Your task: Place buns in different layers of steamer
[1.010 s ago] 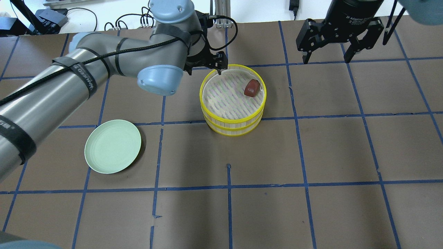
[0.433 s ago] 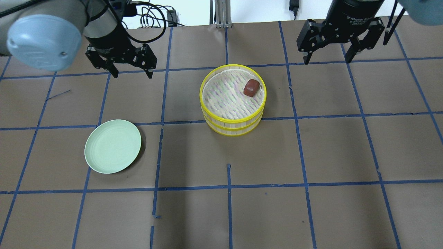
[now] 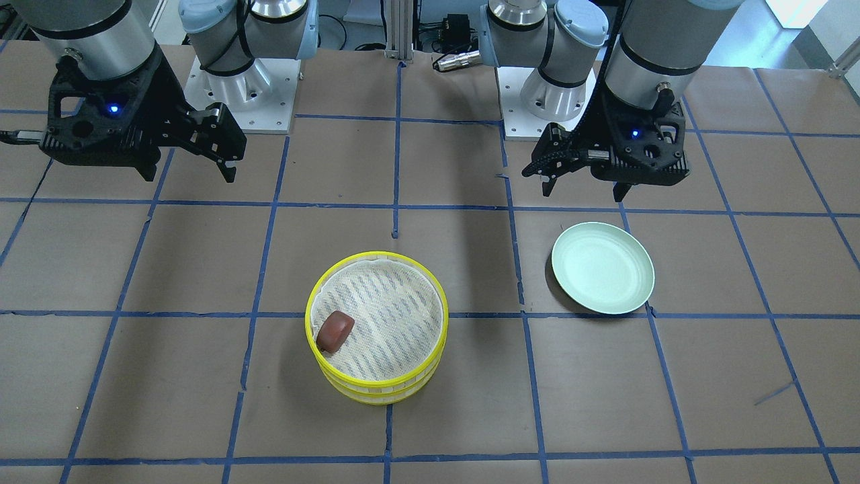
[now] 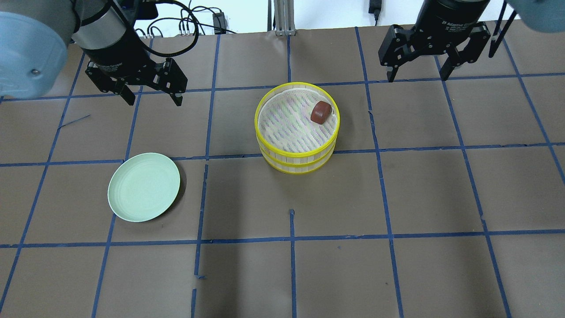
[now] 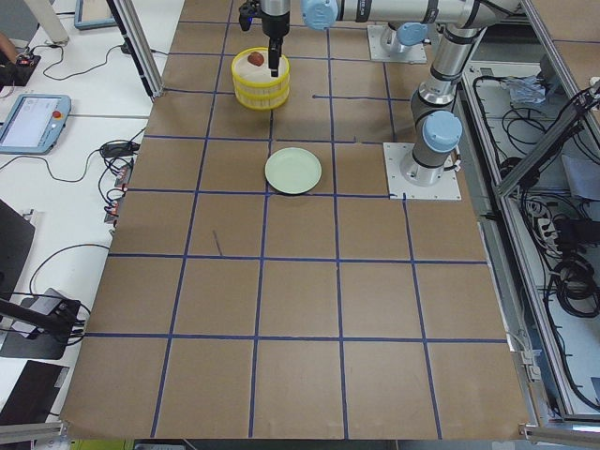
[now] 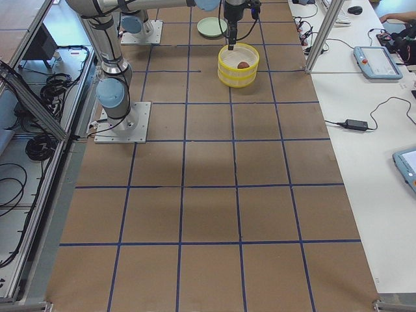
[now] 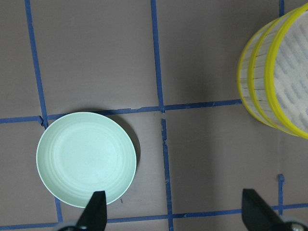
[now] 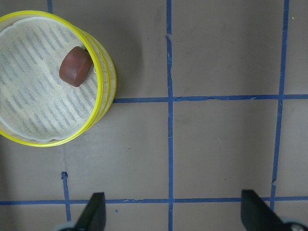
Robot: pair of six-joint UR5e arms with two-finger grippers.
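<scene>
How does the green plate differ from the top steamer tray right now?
The plate is plain pale green; the top tray has a yellow rim and a white cloth liner. The plate is empty; the top tray holds a reddish-brown bun near its rim. The plate lies on the table; the top tray sits on a second tray. Both are round.

The left gripper [image 4: 154, 101] has risen from above the stacked steamer layers [image 4: 296, 152], where its tip hovered a second ago, and pulled well away toward the plate [image 4: 144, 187] side of the table [image 4: 423, 190]; its arm no longer stretches across the overhead view
</scene>
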